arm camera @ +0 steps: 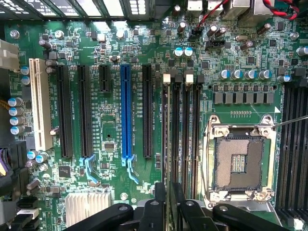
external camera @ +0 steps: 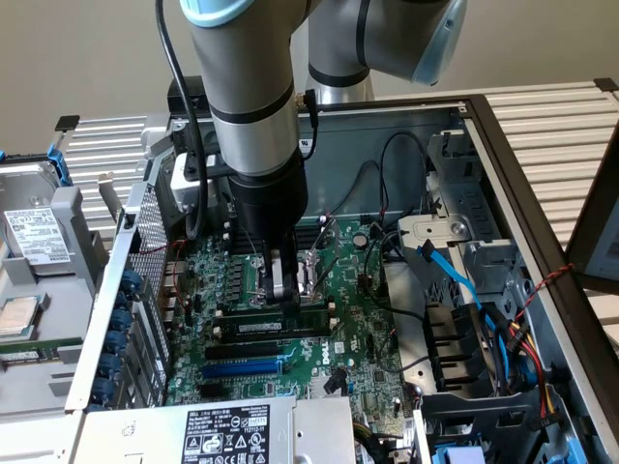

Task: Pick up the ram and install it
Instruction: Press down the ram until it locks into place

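The ram point(external camera: 253, 327) is a thin green stick with a white sticker, standing on edge along the black memory slots point(external camera: 314, 330) on the motherboard. My gripper point(external camera: 282, 295) reaches straight down onto it, fingers closed on its top edge. In the wrist view the ram point(arm camera: 168, 144) shows edge-on as a narrow strip lined up with the outermost of the memory slots point(arm camera: 192, 134), and it runs in between the black fingers point(arm camera: 159, 195) of my gripper point(arm camera: 169, 199). How deep it sits in the slot I cannot tell.
The CPU socket point(arm camera: 239, 163) lies just beside the memory slots. A long blue expansion slot point(arm camera: 125, 110) and black slots lie on the other side. Cables point(external camera: 455, 280) and a drive cage fill the exterior view's right. A labelled metal box point(external camera: 232, 430) stands in front.
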`<state>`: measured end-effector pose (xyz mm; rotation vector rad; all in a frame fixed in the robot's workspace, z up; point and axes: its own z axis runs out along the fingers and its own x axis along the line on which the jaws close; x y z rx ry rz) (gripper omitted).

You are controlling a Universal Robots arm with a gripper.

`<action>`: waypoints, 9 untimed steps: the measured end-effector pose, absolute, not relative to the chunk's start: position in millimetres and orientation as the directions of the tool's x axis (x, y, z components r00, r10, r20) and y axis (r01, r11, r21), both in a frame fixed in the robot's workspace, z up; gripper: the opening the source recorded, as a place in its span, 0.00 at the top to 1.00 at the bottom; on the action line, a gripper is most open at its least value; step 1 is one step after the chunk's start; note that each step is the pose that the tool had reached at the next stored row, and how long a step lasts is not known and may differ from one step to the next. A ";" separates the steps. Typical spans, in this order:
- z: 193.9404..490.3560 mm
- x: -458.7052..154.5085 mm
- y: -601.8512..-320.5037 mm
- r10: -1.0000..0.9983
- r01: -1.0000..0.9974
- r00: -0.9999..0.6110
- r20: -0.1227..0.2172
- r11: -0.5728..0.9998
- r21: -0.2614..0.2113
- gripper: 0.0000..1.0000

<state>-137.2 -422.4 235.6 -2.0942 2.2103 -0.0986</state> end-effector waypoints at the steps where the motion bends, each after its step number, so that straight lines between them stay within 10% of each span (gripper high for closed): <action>1: 235.6 -137.2 -422.5 -0.998 -0.992 -0.053 -0.024 0.055 -0.112 0.80; 9: 235.6 -137.2 -422.4 -0.998 -0.992 -0.052 -0.025 0.055 -0.112 0.80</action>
